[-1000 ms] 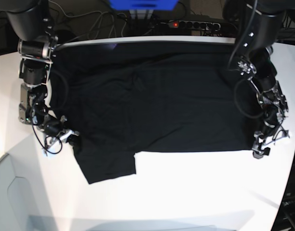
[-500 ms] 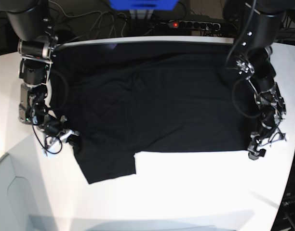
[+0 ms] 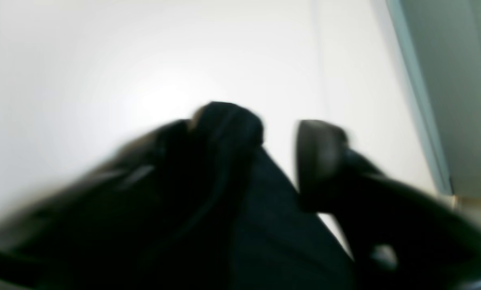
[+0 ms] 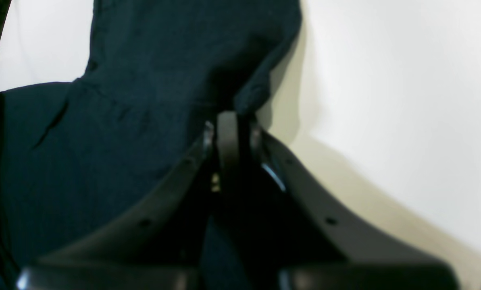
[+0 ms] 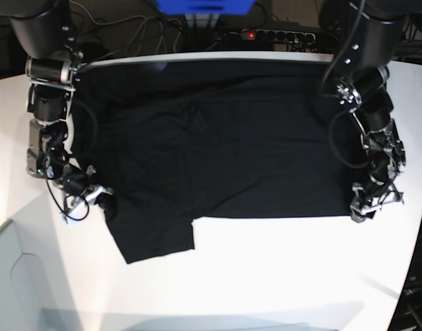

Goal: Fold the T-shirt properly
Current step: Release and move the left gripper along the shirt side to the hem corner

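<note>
Change, left arm: over the last second I see the left gripper (image 5: 366, 207) move slightly inward at the T-shirt's (image 5: 218, 145) lower right corner; in the base view it now sits over the black hem.
Left gripper fingers: in the left wrist view 1 finger (image 3: 319, 161) stands apart from the other with a fold of black cloth and a strip of white table between them. The jaws are partly closed and not yet clamped; the view is blurred, so I cannot tell whether any cloth is pinched.
Right gripper fingers: the right gripper (image 4: 234, 121) is clenched on the shirt's edge; in the right wrist view the cloth rises in a peak out of the closed tips. In the base view it has not shifted (image 5: 101, 196).
Meaning for the task: I judge that the second corner grasp is in progress; with both lower corners held, the next fold can start. The far side, with its sleeve, is already folded in.
T-shirt location: spread across the upper and middle part of the white table (image 5: 280, 276), between the 2 arms.
T-shirt appearance: plain black side up, mostly flat, light creases upper centre, 1 sleeve hanging toward the lower left of the frame.
</note>
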